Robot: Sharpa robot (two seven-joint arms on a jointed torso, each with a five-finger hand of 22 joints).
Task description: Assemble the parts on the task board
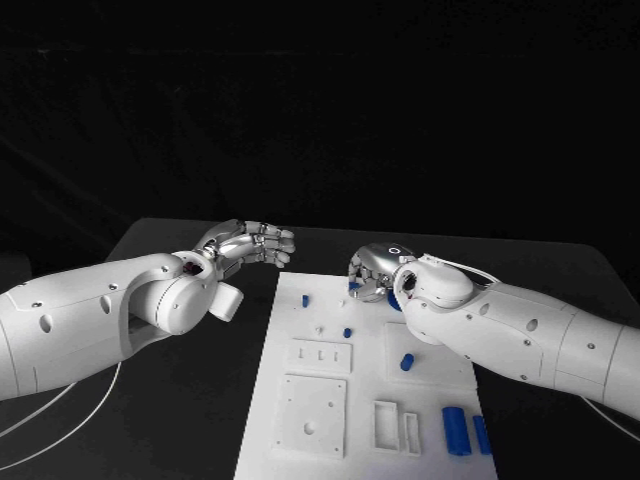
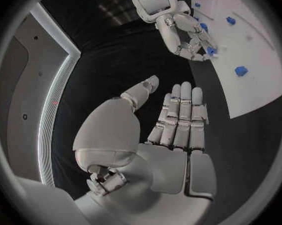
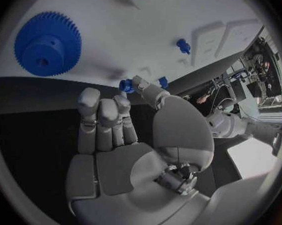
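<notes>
Pinching a small blue part (image 3: 126, 85) between thumb and fingertip, my right hand (image 1: 379, 272) hovers at the far edge of the task board (image 1: 299, 440). My left hand (image 2: 175, 117) hangs open over the desk (image 1: 162, 245) beside the board, fingers straight and empty. A blue gear (image 3: 48, 43) lies on the board near my right hand.

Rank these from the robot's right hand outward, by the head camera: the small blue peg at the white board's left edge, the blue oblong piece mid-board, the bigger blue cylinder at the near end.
1. Small blue peg: far-left part of the white board, close to the right hand.
2. Blue oblong piece: mid-board, right side.
3. Bigger blue cylinder: near right corner.
</notes>
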